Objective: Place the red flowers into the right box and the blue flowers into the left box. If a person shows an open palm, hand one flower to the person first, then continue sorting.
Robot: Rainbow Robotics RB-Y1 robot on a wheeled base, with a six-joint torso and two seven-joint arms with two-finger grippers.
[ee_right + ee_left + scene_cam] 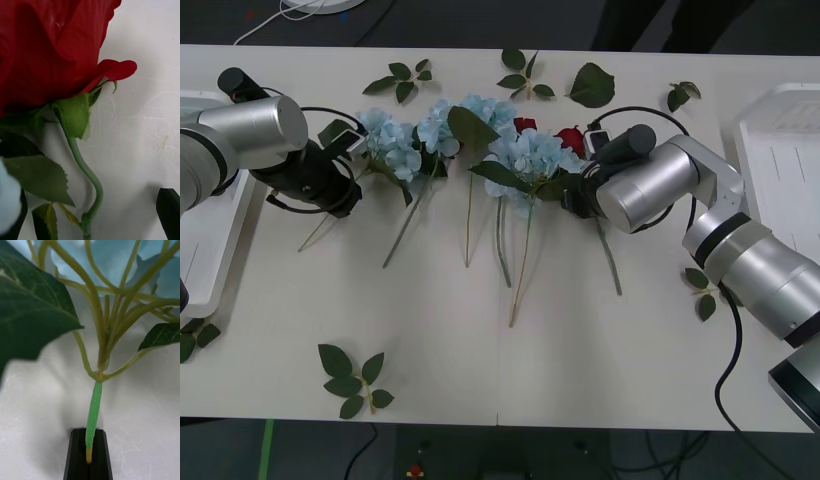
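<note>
- Toward the table's far left, the left gripper [352,150] pinches the green stem just under a pale-blue hydrangea-like cluster [388,140]; its black fingers [89,455] are pressed together on it, the stem running toward the near edge.
- Left white translucent tray [210,250] lies at the left edge, nearest this arm.
- Right gripper [585,165] stands spread around a deep-red rose [48,48] stem, not pinching.
- Neighbouring blue clusters and stems crowd between the arms.
- Right white tray [780,170] sits at the right edge.
</note>
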